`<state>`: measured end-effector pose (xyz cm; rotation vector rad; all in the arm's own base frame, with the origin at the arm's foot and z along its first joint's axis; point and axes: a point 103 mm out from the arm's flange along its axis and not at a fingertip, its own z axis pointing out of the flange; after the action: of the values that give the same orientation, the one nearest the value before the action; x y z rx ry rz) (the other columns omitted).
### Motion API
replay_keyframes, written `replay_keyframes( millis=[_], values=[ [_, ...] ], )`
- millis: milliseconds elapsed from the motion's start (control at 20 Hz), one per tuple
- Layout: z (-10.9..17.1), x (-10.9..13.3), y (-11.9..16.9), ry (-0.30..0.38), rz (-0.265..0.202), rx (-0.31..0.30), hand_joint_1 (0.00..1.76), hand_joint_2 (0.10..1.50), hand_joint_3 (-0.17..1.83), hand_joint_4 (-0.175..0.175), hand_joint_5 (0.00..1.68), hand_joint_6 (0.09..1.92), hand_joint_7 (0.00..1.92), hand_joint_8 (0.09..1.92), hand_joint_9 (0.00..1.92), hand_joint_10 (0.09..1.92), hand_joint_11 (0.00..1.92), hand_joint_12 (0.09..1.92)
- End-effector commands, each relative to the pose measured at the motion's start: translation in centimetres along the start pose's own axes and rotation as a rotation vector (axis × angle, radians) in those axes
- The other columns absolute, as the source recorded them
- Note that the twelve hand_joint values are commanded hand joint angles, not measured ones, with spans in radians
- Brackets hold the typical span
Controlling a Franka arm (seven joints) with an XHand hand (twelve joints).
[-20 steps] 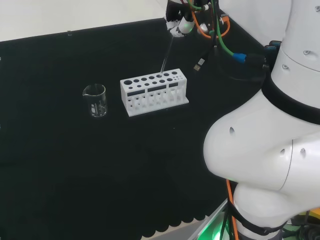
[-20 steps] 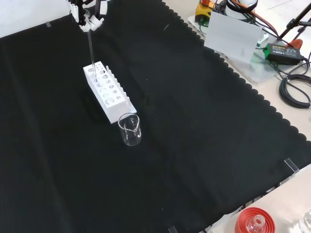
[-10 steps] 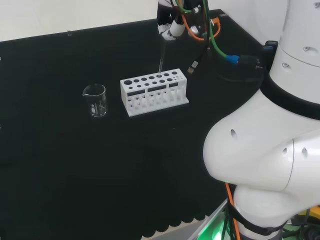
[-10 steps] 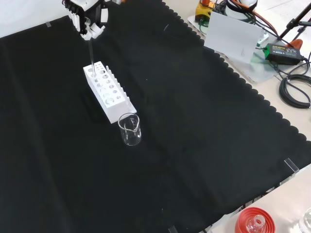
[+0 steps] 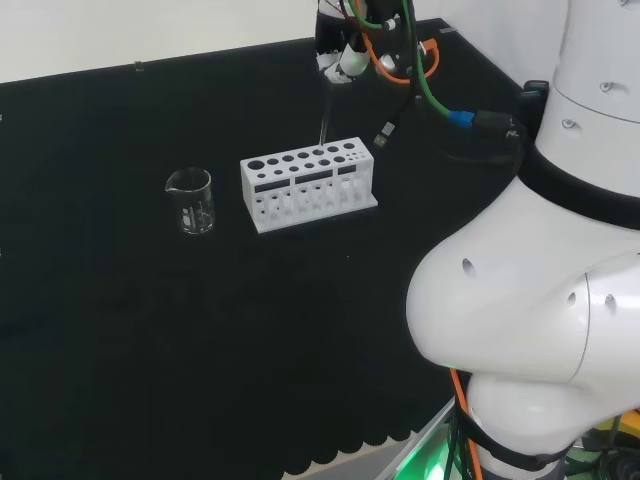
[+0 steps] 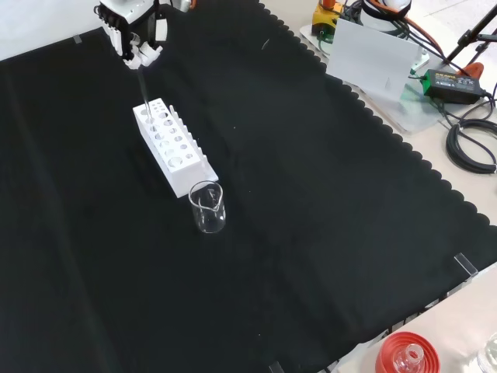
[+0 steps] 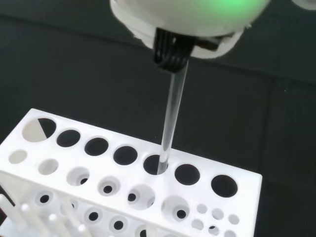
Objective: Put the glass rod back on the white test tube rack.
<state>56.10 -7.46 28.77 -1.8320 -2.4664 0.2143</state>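
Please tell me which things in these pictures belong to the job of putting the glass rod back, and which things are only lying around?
Belonging to the job:
glass rod, lower end in a hole of the rack
white test tube rack
hand, holding the rod's top

Just lying about:
beaker, beside the rack
red ribbed stand, at the cloth's edge

glass rod (image 7: pixel 172 118): clear, near upright, tip in hole | rack (image 7: pixel 123 192): white, upright on cloth

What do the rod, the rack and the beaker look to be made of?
Rod: clear and smooth, probably glass; the cloth shows through it. Rack: matte white, opaque, likely plastic. Beaker: transparent with bright rim glints, glass or clear plastic.
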Motion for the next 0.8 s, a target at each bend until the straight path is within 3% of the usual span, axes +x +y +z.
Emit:
replay_keyframes(
  millis=[50,350,500,600,800],
  values=[
    [1.1,-0.8,0.6,-0.016,-0.013,0.016,1.33,0.61,0.72,-0.175,1.23,0.53,1.40,0.71,1.68,0.58,1.61,0.66],
    [1.7,-0.9,0.4,-0.031,-0.010,0.021,1.33,0.61,0.72,-0.175,1.23,0.53,1.40,0.71,1.68,0.58,1.62,0.66],
    [2.2,-0.8,0.9,0.015,-0.012,-0.004,1.33,0.61,0.72,-0.175,1.23,0.53,1.40,0.71,1.68,0.58,1.62,0.66],
    [2.4,-0.8,1.0,-0.005,-0.008,0.026,1.33,0.61,0.72,-0.175,1.23,0.53,1.40,0.71,1.68,0.58,1.62,0.66],
    [2.9,-0.8,1.8,-0.009,-0.017,0.031,1.33,0.61,0.72,-0.175,1.23,0.53,1.40,0.71,1.68,0.58,1.61,0.66]
  ],
)
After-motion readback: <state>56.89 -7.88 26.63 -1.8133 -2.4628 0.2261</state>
